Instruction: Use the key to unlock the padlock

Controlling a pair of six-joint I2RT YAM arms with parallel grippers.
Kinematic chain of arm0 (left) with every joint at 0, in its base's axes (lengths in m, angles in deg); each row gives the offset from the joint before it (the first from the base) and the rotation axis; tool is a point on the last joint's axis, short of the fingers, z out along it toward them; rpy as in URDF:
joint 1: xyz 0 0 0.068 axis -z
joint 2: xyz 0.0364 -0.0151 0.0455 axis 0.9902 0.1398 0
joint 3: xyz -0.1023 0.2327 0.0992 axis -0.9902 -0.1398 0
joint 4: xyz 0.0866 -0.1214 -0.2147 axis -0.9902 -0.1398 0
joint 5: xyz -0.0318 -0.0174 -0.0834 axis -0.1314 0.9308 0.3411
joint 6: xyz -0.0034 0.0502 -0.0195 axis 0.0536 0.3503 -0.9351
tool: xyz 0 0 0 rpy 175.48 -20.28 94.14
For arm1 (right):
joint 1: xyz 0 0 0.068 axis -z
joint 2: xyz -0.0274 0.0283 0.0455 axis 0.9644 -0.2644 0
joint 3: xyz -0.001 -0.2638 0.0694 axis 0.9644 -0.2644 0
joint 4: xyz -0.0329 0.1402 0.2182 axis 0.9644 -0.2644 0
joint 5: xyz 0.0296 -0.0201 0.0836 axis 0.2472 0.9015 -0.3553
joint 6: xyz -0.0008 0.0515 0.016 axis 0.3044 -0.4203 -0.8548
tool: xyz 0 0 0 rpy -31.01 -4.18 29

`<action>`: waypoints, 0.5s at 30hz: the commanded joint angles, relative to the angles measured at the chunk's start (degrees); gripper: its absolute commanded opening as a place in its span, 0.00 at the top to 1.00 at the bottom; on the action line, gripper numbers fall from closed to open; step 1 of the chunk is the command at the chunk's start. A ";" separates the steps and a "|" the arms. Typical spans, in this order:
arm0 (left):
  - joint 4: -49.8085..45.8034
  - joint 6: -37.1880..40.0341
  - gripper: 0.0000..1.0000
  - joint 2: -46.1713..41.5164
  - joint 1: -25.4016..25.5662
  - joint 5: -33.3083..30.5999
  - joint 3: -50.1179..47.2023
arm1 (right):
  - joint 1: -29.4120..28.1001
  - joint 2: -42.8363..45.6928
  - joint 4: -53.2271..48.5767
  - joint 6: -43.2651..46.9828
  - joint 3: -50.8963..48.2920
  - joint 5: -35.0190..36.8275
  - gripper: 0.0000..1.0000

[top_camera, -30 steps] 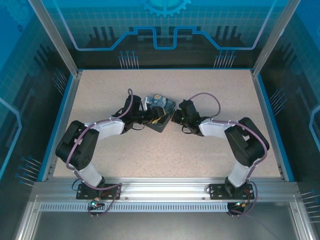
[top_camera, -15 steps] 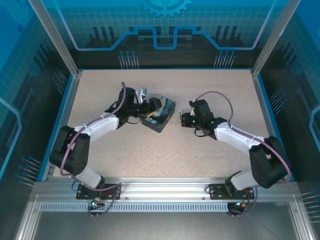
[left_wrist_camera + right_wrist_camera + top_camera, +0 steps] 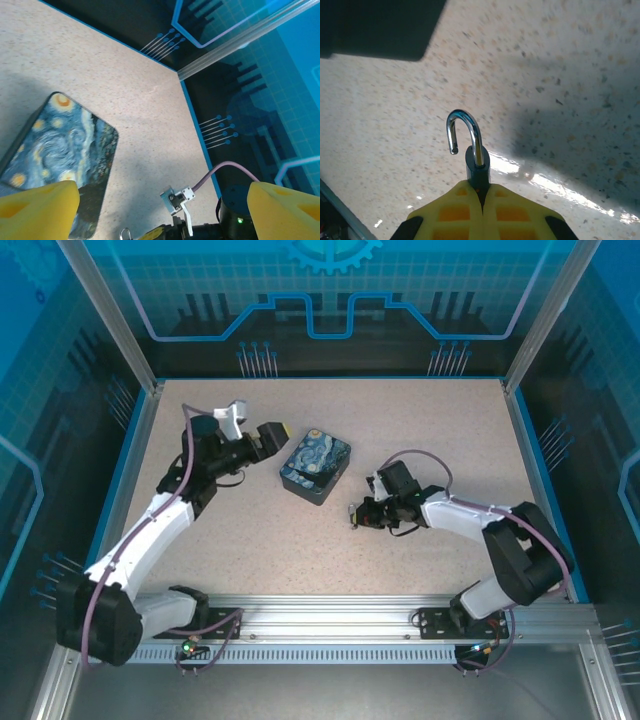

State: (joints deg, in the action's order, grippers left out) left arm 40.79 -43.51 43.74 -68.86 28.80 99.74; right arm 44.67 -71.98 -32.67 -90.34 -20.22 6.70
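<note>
My right gripper [image 3: 481,187] is shut on the small dark padlock [image 3: 477,165]. Its silver shackle [image 3: 462,130] stands swung open, with the free end clear of the body, just above the speckled table. From above, that gripper [image 3: 362,514] sits right of centre, with the padlock [image 3: 353,517] at its tip. My left gripper [image 3: 265,438] hovers open at the back left, apart from the box, with nothing between its yellow fingers [image 3: 37,210]. The shackle [image 3: 124,233] peeks in at the bottom edge of the left wrist view. The key is out of view.
A blue-and-yellow swirl-painted box [image 3: 315,465] lies flat on the table between the two grippers, also at the left [image 3: 60,150] under my left wrist. Blue table edging [image 3: 140,455] and the enclosure posts bound the sides.
My left gripper let go of the box, opened wide and drew back to the left. The right gripper pulled away toward the near side with the padlock. The box now lies flat.
</note>
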 commanded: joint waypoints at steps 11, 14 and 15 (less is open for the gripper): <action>-12.63 5.73 0.08 -10.02 -2.18 -7.57 -1.25 | -0.39 0.51 -1.08 -0.53 -2.77 4.63 0.66; -14.26 6.56 0.05 -11.94 -2.55 -9.89 -1.12 | -0.33 6.17 -3.78 1.14 -3.07 8.77 0.54; -14.73 6.99 0.04 -12.53 -2.63 -10.78 -1.13 | -0.31 8.01 -4.90 2.05 -2.85 10.19 0.51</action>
State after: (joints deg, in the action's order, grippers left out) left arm 29.08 -39.05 33.44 -70.63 21.50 98.69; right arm 44.60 -68.99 -33.83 -90.32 -22.86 11.82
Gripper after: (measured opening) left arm 0.956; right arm 0.476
